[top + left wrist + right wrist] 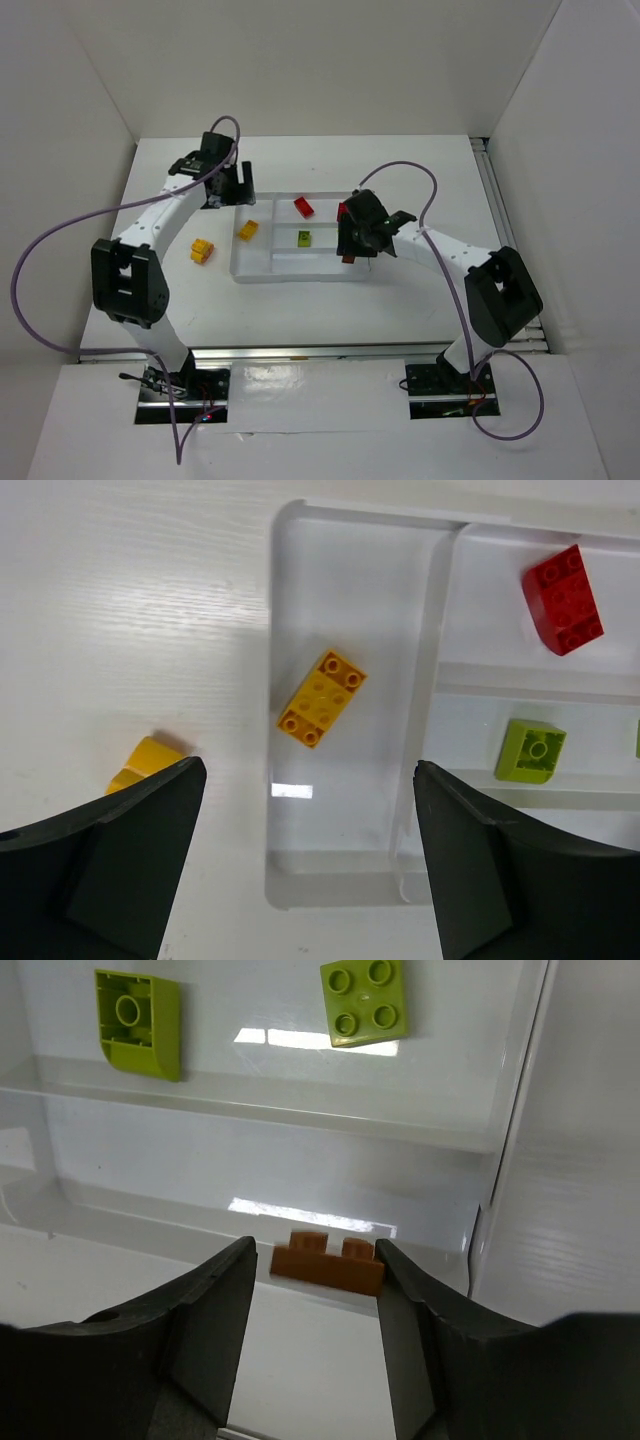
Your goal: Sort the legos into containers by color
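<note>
The right gripper (317,1252) is standing with its jaws parted a little around a small brownish-orange plastic brick (328,1265). A sliver of gap is showing on one side, so it is straddling the piece, not clamping it. The brick is in the air right at the fingertips, just being let go above a narrow trough of the shallow translucent-white plastic tray (280,1110). In the next trough beyond the tips, a lime-green sloped brick (140,1022) and a lime-green square studded brick (365,1000) are lying. The left gripper (308,770) is hanging wide open and empty, with an orange-yellow oblong brick (322,698) lying ahead of and between its jaws in the tall section. A yellow brick (145,763) is peeking out on the white table (120,600) just outside one finger. These bricks are probably light, rigid and slick, so pinching the flat side walls across the short width, not the studs, is looking safest.
</note>
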